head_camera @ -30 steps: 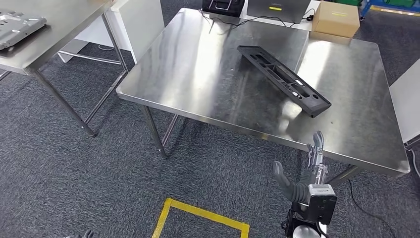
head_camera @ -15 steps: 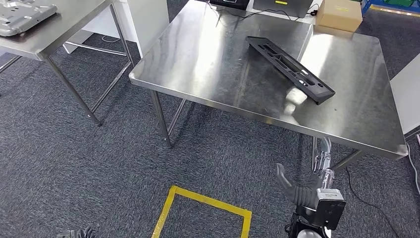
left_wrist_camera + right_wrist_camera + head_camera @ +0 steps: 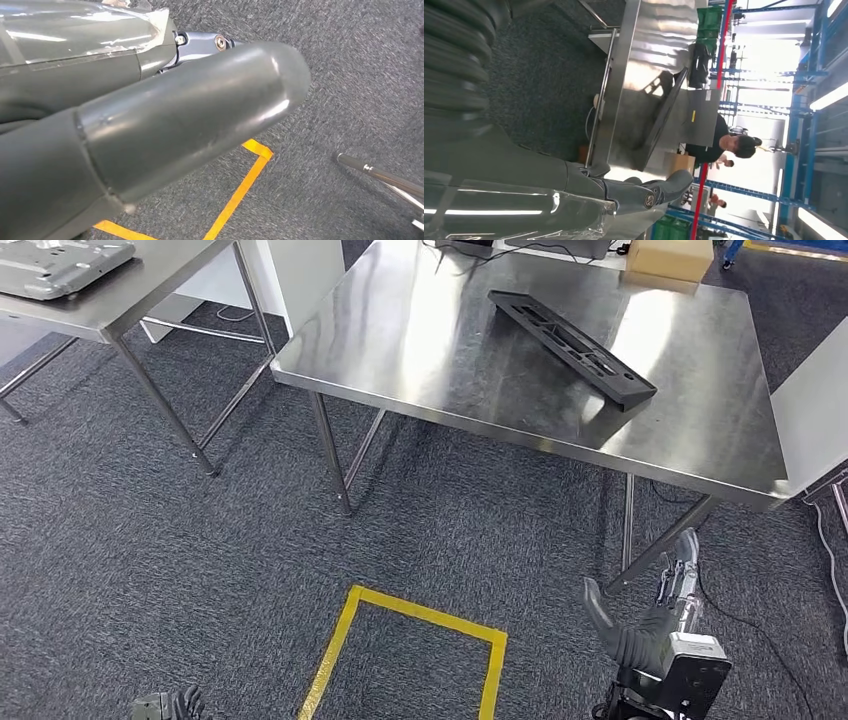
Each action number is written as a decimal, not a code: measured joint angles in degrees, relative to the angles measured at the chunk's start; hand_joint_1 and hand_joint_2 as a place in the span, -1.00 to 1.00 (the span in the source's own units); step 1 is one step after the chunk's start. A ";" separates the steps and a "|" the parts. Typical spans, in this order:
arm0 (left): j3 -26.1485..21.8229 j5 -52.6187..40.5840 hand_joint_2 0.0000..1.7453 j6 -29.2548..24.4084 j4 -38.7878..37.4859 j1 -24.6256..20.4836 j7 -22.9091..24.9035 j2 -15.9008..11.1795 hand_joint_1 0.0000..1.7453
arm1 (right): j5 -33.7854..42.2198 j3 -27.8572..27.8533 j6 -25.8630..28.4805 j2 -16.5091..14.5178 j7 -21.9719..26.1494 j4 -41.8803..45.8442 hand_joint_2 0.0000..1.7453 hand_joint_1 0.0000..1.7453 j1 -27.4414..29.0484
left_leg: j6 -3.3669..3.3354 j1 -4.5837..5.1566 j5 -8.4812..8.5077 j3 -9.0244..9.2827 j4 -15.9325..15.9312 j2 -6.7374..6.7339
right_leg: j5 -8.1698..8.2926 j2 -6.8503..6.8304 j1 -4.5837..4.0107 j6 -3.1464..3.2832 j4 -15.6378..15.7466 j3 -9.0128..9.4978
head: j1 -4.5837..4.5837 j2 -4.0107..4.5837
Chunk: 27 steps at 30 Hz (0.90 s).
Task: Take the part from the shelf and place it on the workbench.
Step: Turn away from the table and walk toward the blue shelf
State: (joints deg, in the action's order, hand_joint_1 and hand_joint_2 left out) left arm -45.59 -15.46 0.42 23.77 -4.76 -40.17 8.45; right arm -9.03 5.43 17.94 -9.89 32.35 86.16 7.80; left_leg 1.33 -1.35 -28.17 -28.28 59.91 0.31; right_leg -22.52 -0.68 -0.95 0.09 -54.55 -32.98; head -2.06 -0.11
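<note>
Our right hand (image 3: 655,615) hung low beside the yellow floor marking (image 3: 410,660), fingers apart and holding nothing; our left hand (image 3: 165,706) barely edged into the head view at the bottom, and we could not tell how far its fingers were spread, though the left wrist view showed its thick grey thumb (image 3: 190,120) over carpet with nothing in its grasp; up and ahead of the right hand, well apart, the long black part (image 3: 570,336) lay flat on the steel workbench (image 3: 440,390), its long axis running diagonally from the far middle toward the near right edge; we judged the right hand the nearer of the two; a cardboard box (image 3: 672,257) sat at the workbench's far edge; a grey tray (image 3: 60,262) rested on a second table (image 3: 130,300) to the left.
</note>
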 joint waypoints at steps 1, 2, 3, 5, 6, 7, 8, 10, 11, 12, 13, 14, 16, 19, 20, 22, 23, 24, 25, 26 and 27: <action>0.10 -0.03 -1.00 0.00 -0.04 -0.12 0.00 0.02 -1.00 | 0.01 -0.07 0.00 0.01 0.02 0.21 1.00 -1.00 -0.03 | -0.10 0.10 -0.90 1.64 -2.87 0.13 | 0.45 -0.02 -0.16 -0.41 -0.29 -0.46 | -0.01 0.00; 0.19 -0.06 -1.00 0.00 -0.09 -0.18 0.00 0.03 -1.00 | 0.02 -0.13 0.00 0.01 0.02 0.37 1.00 -1.00 -0.03 | -0.45 0.30 -1.23 1.99 -4.00 0.24 | 0.92 -0.04 -0.24 -0.80 -0.47 -0.86 | 0.02 0.00; 0.26 -0.09 -1.00 -0.01 -0.16 -0.20 0.00 0.09 -1.00 | 0.02 -0.21 0.01 0.03 0.03 0.46 1.00 -1.00 0.03 | -0.96 0.35 -1.16 1.41 -4.14 0.22 | 1.30 -0.04 -0.22 -1.13 -0.62 -1.35 | 0.13 0.00; 0.48 -0.24 -1.00 -0.15 -0.31 -0.21 0.02 0.12 -1.00 | 0.04 -0.39 0.07 0.06 -0.02 0.53 1.00 -1.00 0.29 | -2.28 0.38 -0.29 -0.21 -4.07 0.02 | -0.19 0.14 -0.01 -1.43 -2.22 -2.86 | 0.22 0.00; 0.61 -0.33 -1.00 -0.26 -0.37 -0.22 0.03 0.11 -1.00 | 0.04 -0.49 0.11 0.08 -0.03 0.56 1.00 -1.00 0.40 | -2.96 0.33 0.34 -1.14 -4.11 -0.12 | -2.29 0.25 0.15 -1.37 -4.31 -3.79 | 0.34 0.00; 0.73 -0.46 -1.00 -0.38 -0.39 -0.24 0.04 0.04 -1.00 | 0.04 -0.59 0.15 0.09 -0.03 0.57 1.00 -1.00 0.46 | -3.41 0.40 1.02 -1.98 -4.09 -0.23 | -5.12 0.35 0.31 -1.28 -7.62 -4.78 | 0.46 0.00; 0.83 -0.58 -1.00 -0.46 -0.39 -0.26 0.04 -0.01 -1.00 | 0.04 -0.70 0.19 0.12 -0.03 0.57 1.00 -1.00 0.51 | -3.66 0.47 1.73 -2.86 -4.08 -0.35 | -7.77 0.38 0.45 -1.26 -11.57 -5.64 | 0.59 0.00; 1.05 -0.84 -1.00 -0.67 -0.44 -0.28 0.04 -0.03 -1.00 | 0.17 -1.08 0.21 0.20 -0.04 0.57 1.00 -1.00 0.63 | -3.77 0.67 3.26 -4.64 -3.99 -0.51 | -10.06 0.40 0.60 -1.78 -17.99 -5.97 | 0.66 0.00; 1.17 -0.93 -1.00 -0.80 -0.50 -0.29 0.04 -0.04 -1.00 | 0.28 -1.28 0.22 0.26 -0.05 0.57 1.00 -1.00 0.69 | -3.76 0.79 4.03 -5.51 -3.95 -0.55 | -9.45 0.42 0.59 -2.19 -18.71 -4.92 | 0.69 0.00; 1.31 -1.01 -1.00 -0.93 -0.57 -0.31 0.04 -0.04 -1.00 | 0.39 -1.48 0.22 0.31 -0.07 0.57 1.00 -1.00 0.70 | -3.73 0.98 4.79 -6.31 -3.93 -0.55 | -8.19 0.44 0.46 -2.42 -17.26 -2.80 | 0.74 0.00; 1.45 -1.06 -1.00 -1.02 -0.64 -0.38 0.04 -0.02 -1.00 | 0.46 -1.65 0.22 0.37 -0.08 0.57 1.00 -1.00 0.68 | -3.71 1.07 5.52 -7.02 -3.93 -0.54 | -7.07 0.48 0.19 -2.18 -13.78 0.34 | 0.74 0.00; 1.63 -1.11 -1.00 -1.07 -0.75 -0.51 0.04 0.08 -1.00 | 0.54 -1.81 0.23 0.43 -0.08 0.63 1.00 -1.00 0.64 | -3.62 1.20 6.18 -7.53 -3.93 -0.49 | -6.88 0.47 -0.21 -1.44 -8.84 4.11 | 0.69 0.00; 2.09 -1.18 -1.00 -1.15 -0.99 -0.91 0.02 0.21 -1.00 | 0.75 -2.10 0.36 0.56 0.04 0.74 1.00 -1.00 0.45 | -3.27 1.18 7.51 -8.13 -4.06 -0.47 | -8.22 0.50 -0.97 0.25 0.17 10.04 | 0.71 0.00; 2.60 -1.26 -1.00 -1.32 -1.44 -1.37 -0.02 0.14 -1.00 | 1.17 -2.41 0.80 0.80 0.32 0.75 -0.50 -1.00 0.59 | -2.28 0.97 9.44 -8.71 -4.96 -0.49 | -7.95 0.51 -1.12 1.37 3.75 10.76 | 0.95 0.00; 2.72 -1.30 -1.00 -1.44 -1.60 -1.43 -0.02 0.10 -1.00 | 1.26 -2.48 0.99 0.86 0.37 0.75 -1.00 -1.00 0.71 | -2.02 0.99 8.75 -9.10 -4.76 -0.41 | -6.99 0.51 -0.88 1.70 4.00 10.13 | 1.02 0.00; 3.07 -1.33 -1.00 -1.76 -1.93 -1.62 -0.02 -0.06 -1.00 | 1.36 -2.62 1.33 0.93 0.27 0.73 -1.00 -1.00 0.92 | -1.62 0.96 3.43 -10.42 -0.94 -0.24 | -5.07 0.43 -0.35 2.17 4.11 8.40 | 0.81 0.00; 3.31 -1.34 -1.00 -1.92 -2.09 -1.77 -0.02 -0.14 -1.00 | 1.42 -2.70 1.45 0.96 0.13 0.69 -1.00 -1.00 1.01 | -1.37 0.91 -0.08 -11.16 2.75 -0.18 | -4.29 0.40 -0.39 2.33 3.87 7.37 | 0.63 0.00; 3.53 -1.32 -1.00 -2.06 -2.24 -1.94 -0.02 -0.25 -1.00 | 1.48 -2.80 1.51 1.01 -0.01 0.61 -1.00 -1.00 1.10 | -1.09 0.81 -2.65 -11.79 6.85 -0.17 | -3.53 0.31 -0.39 2.33 3.59 6.38 | 0.50 0.00; 3.72 -1.28 -1.00 -2.17 -2.37 -2.09 -0.02 -0.34 -1.00 | 1.55 -2.90 1.53 1.07 -0.11 0.49 -1.00 -1.00 1.14 | -0.80 0.71 -3.55 -12.12 10.40 -0.16 | -2.76 0.23 -0.36 2.22 3.30 5.34 | 0.45 0.00; 3.89 -1.21 -1.00 -2.21 -2.48 -2.18 -0.02 -0.41 -1.00 | 1.62 -2.98 1.53 1.14 -0.14 0.33 -1.00 -1.00 1.13 | -0.53 0.58 -2.83 -11.76 12.44 -0.17 | -2.02 0.17 -0.28 2.04 2.98 4.28 | 0.43 0.00; 4.01 -1.15 -1.00 -2.22 -2.55 -2.24 -0.02 -0.47 -1.00 | 1.66 -3.04 1.53 1.21 -0.14 0.15 -1.00 -1.00 1.12 | -0.25 0.38 -1.10 -10.45 12.49 -0.18 | -1.37 0.13 -0.12 1.75 2.63 3.21 | 0.40 0.00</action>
State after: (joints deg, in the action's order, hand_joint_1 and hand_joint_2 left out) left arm -41.58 -16.61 -1.81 21.22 -7.00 -40.19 7.98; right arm -7.37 2.39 19.47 -8.68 32.22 86.31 8.93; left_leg 1.08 -0.97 -29.27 -38.73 72.40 0.13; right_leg -23.89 -0.55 -1.07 1.84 -51.92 -29.77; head -1.66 -0.11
